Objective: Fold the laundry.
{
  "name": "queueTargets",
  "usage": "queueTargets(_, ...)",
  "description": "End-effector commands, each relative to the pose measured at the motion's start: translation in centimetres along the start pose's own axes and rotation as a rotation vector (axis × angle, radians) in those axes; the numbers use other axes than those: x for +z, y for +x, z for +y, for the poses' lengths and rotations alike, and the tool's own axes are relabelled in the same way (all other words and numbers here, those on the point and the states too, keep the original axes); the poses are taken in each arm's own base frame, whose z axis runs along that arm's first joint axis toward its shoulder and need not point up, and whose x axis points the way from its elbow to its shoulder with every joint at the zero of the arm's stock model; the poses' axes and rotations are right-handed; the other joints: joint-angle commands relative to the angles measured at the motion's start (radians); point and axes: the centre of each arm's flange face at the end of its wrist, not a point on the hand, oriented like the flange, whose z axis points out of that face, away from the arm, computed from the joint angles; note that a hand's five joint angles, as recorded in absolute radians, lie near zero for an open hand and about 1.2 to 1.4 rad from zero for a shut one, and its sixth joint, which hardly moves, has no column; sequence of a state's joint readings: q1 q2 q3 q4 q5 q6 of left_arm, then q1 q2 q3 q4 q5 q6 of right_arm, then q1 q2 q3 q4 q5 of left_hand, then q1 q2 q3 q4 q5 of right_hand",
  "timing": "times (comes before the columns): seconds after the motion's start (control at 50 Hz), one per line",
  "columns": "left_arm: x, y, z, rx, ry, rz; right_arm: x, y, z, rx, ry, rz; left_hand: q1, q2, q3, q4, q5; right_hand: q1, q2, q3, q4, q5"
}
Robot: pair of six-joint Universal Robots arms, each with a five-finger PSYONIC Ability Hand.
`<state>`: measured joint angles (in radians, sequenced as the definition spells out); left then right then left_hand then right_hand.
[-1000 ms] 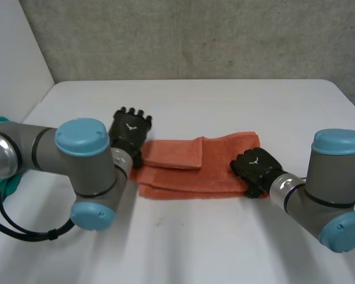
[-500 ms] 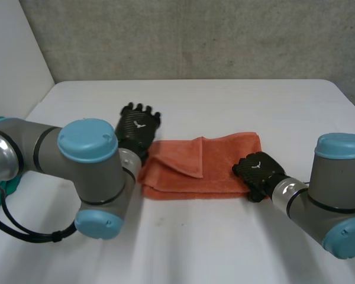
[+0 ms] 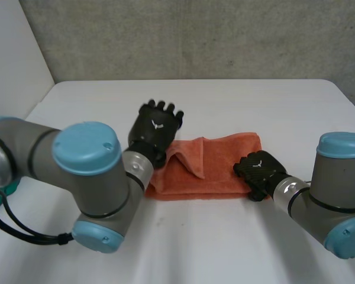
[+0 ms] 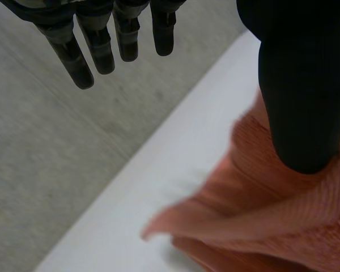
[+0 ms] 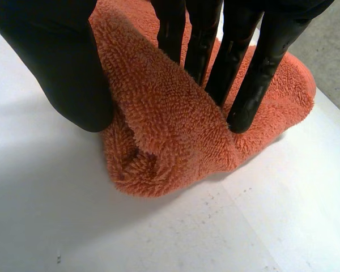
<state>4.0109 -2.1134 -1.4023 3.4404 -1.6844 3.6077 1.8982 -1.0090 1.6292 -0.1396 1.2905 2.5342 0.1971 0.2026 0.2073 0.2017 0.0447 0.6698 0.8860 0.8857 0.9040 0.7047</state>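
An orange towel (image 3: 216, 168) lies folded lengthwise on the white bench (image 3: 236, 100).

The left hand (image 3: 155, 129) is at the towel's left end, on its far side. In the left wrist view, its fingers (image 4: 102, 48) are straight and spread, held clear of the cloth, while its thumb (image 4: 299, 90) lies against the towel (image 4: 272, 221), so this hand is apart and not clamped. A loose flap of cloth sticks out over the bench (image 4: 124, 209) beyond the thumb.

The right hand (image 3: 257, 168) is at the towel's near right corner. In the right wrist view, the right hand's thumb (image 5: 56, 62) and fingers (image 5: 243, 85) squeeze a bunched ridge of the towel (image 5: 170, 136) between them, clamped on it just above the bench (image 5: 73, 226).

A second ago the left hand was beyond the towel's left end. It has since travelled toward the towel's middle, and the left end has come in with it, leaving the towel shorter. The top flap is now more bunched toward the middle. The right hand has kept its grip on the same corner and has barely shifted.
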Motion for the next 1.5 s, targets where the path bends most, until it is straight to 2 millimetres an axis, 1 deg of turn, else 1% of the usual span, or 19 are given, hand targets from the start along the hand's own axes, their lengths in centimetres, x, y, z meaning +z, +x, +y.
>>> queueTargets(0.02, -0.7, -1.8, -2.8, -0.017, 0.080, -0.038, 0.0, 0.0, -0.1, -0.002, 0.003, 0.001, -0.019, -0.024, -0.029, -0.023, -0.041, 0.363, 0.147, 0.148, 0.129, 0.154)
queueTargets(0.12, -1.3, -0.2, -2.3, -0.010, 0.079, 0.044, 0.0, -0.1, -0.1, -0.003, 0.004, 0.000, -0.022, -0.027, -0.032, -0.026, -0.044, 0.358, 0.141, 0.142, 0.123, 0.148)
queueTargets(0.2, -0.9, 1.4, -0.8, -0.005, 0.059, 0.118, 0.0, -0.1, -0.1, -0.002, 0.001, -0.002, -0.022, -0.027, -0.032, -0.026, -0.044, 0.358, 0.141, 0.142, 0.123, 0.148)
queueTargets(0.22, -0.4, 1.9, 0.3, 0.000, 0.037, 0.128, 0.0, -0.1, 0.0, -0.001, 0.000, -0.003, -0.022, -0.027, -0.032, -0.026, -0.044, 0.358, 0.141, 0.142, 0.123, 0.148)
queueTargets(0.4, 2.6, 3.6, 3.9, 0.048, -0.024, 0.148, 0.0, 0.0, 0.0, 0.000, -0.001, 0.000, -0.023, -0.028, -0.033, -0.027, -0.045, 0.358, 0.141, 0.142, 0.123, 0.148)
queueTargets(0.46, 3.8, 2.4, 5.0, 0.088, -0.041, 0.115, 0.0, 0.0, 0.0, 0.000, -0.001, 0.000, -0.023, -0.028, -0.033, -0.027, -0.045, 0.358, 0.141, 0.142, 0.123, 0.148)
queueTargets(0.58, 6.6, 0.2, 5.6, 0.101, -0.025, 0.020, 0.0, 0.0, 0.0, 0.001, -0.003, 0.000, -0.019, -0.024, -0.029, -0.023, -0.041, 0.363, 0.147, 0.148, 0.129, 0.154)
queueTargets(0.64, 9.0, -3.5, 5.6, 0.090, -0.039, -0.168, -0.1, 0.0, 0.1, 0.001, -0.005, 0.000, -0.016, -0.021, -0.026, -0.021, -0.038, 0.366, 0.150, 0.151, 0.132, 0.157)
queueTargets(0.68, 10.3, -6.9, 6.7, 0.080, -0.086, -0.314, -0.1, 0.0, 0.1, 0.001, -0.006, 0.002, -0.019, -0.024, -0.029, -0.023, -0.041, 0.366, 0.150, 0.151, 0.132, 0.157)
queueTargets(0.72, 10.7, -7.6, 7.3, 0.078, -0.103, -0.347, -0.1, -0.1, 0.2, 0.002, -0.007, 0.001, -0.023, -0.028, -0.033, -0.027, -0.045, 0.366, 0.150, 0.151, 0.132, 0.157)
queueTargets(0.84, 9.6, -4.2, 8.0, 0.087, -0.116, -0.217, 0.0, 0.6, 0.5, 0.005, -0.024, 0.031, -0.023, -0.028, -0.033, -0.027, -0.045, 0.378, 0.162, 0.162, 0.144, 0.169)
queueTargets(0.88, 9.3, -3.7, 7.9, 0.087, -0.115, -0.196, 0.0, 0.8, 0.6, 0.001, -0.032, 0.047, -0.023, -0.028, -0.033, -0.027, -0.045, 0.381, 0.165, 0.165, 0.147, 0.172)
queueTargets(1.02, 7.3, -3.5, 6.5, 0.073, -0.119, -0.173, -0.3, 1.1, 1.2, -0.035, -0.072, 0.086, -0.023, -0.028, -0.033, -0.027, -0.045, 0.358, 0.142, 0.142, 0.124, 0.148)
queueTargets(1.14, 5.8, -4.2, 5.3, 0.071, -0.116, -0.171, -1.1, 3.6, 1.7, -0.011, -0.084, 0.146, -0.023, -0.028, -0.033, -0.027, -0.045, 0.255, 0.039, 0.039, 0.021, 0.045)
queueTargets(1.24, 5.0, -4.5, 4.5, 0.067, -0.109, -0.175, -1.0, 3.8, 1.7, -0.010, -0.079, 0.151, -0.023, -0.028, -0.033, -0.027, -0.045, 0.460, 0.244, 0.244, 0.226, 0.250)
queueTargets(1.26, 4.8, -4.6, 4.4, 0.063, -0.110, -0.174, -0.9, 3.8, 1.8, -0.013, -0.075, 0.152, -0.023, -0.028, -0.033, -0.027, -0.045, 0.684, 0.468, 0.468, 0.450, 0.475)
queueTargets(1.28, 4.7, -4.6, 4.4, 0.059, -0.111, -0.174, -0.9, 3.8, 1.8, -0.014, -0.073, 0.152, -0.023, -0.028, -0.033, -0.027, -0.045, 0.726, 0.510, 0.510, 0.492, 0.517)
queueTargets(1.4, 3.6, -4.8, 3.8, 0.039, -0.111, -0.169, -0.9, 4.5, 1.2, -0.061, -0.057, 0.181, -0.023, -0.028, -0.033, -0.027, -0.045, 0.726, 0.510, 0.511, 0.492, 0.517)
queueTargets(1.5, 2.1, -5.3, 3.2, 0.036, -0.112, -0.171, -1.4, 6.0, -0.8, -0.281, -0.048, 0.241, -0.023, -0.028, -0.033, -0.027, -0.045, 0.726, 0.510, 0.511, 0.492, 0.517)
